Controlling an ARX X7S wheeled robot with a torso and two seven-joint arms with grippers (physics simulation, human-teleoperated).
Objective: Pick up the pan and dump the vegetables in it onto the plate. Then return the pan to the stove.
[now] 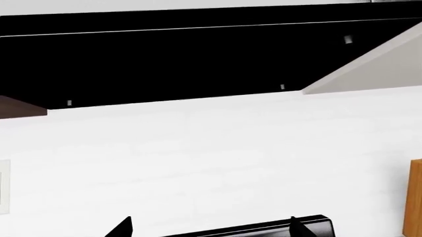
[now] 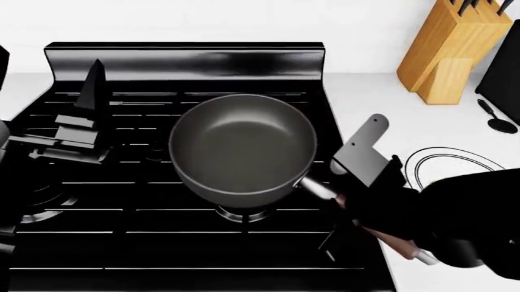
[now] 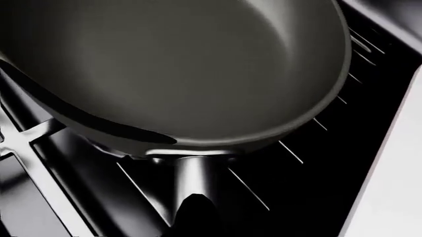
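Right end effector (image 2: 357, 201) grips the pan (image 2: 242, 146) by its handle, jaws closed around the steel neck. Pan is empty, over the right near burner of the stove (image 2: 162, 225). Handle axis runs near-right from the bowl. Left end effector (image 2: 85, 106) stands open, holding nothing, left of the pan. Plate (image 2: 455, 161) lies right on the surface, partly hidden.

Wooden knife block (image 2: 453, 52) on white counter (image 2: 366, 91) (back-right corner), black utensil (image 2: 494, 118) nearby.
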